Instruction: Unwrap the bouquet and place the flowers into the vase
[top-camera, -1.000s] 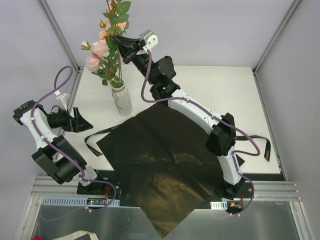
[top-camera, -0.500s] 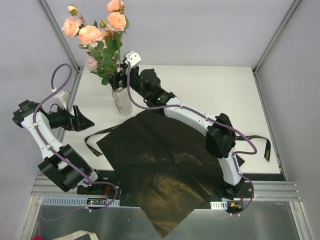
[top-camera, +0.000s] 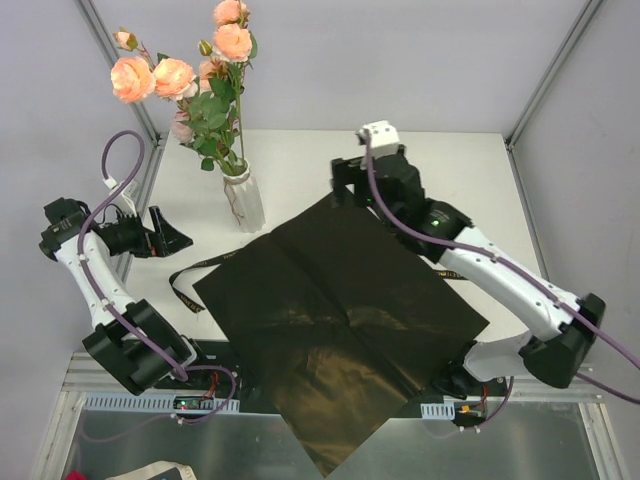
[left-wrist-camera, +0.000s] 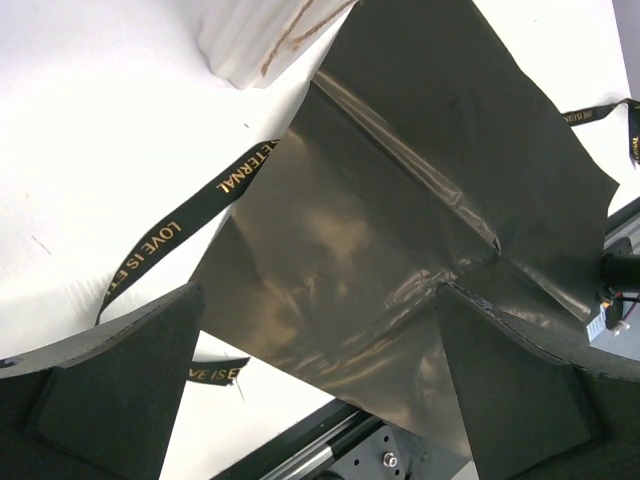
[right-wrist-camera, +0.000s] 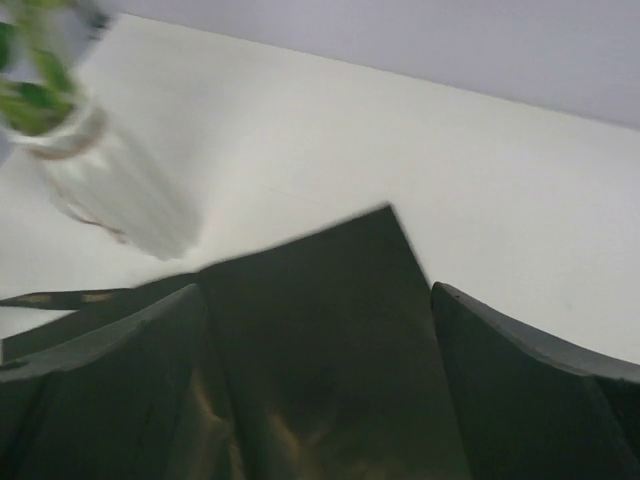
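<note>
The flowers (top-camera: 196, 82), peach-pink roses on leafy green stems, stand upright in the vase (top-camera: 243, 199) at the table's back left, with nothing holding them. The bouquet's black paper wrap (top-camera: 340, 310) lies spread flat in the middle and hangs over the near edge. My right gripper (top-camera: 347, 188) hovers open and empty over the wrap's far corner, to the right of the vase (right-wrist-camera: 112, 192). In the right wrist view its gripper (right-wrist-camera: 320, 390) has nothing between its fingers. My left gripper (top-camera: 172, 235) is open and empty, left of the vase (left-wrist-camera: 255, 40).
A black ribbon (top-camera: 190, 285) with gold lettering trails from the wrap's left edge, and the left wrist view shows this ribbon (left-wrist-camera: 190, 215) too. Another ribbon piece (top-camera: 530, 295) lies at the right edge. Frame posts stand at the back corners. A metal rail (top-camera: 330, 385) runs along the near edge.
My right gripper opened, let go of the flower stems and pulled back to the right, away from the vase. The flowers swung upright in the vase. The left arm barely moved.
</note>
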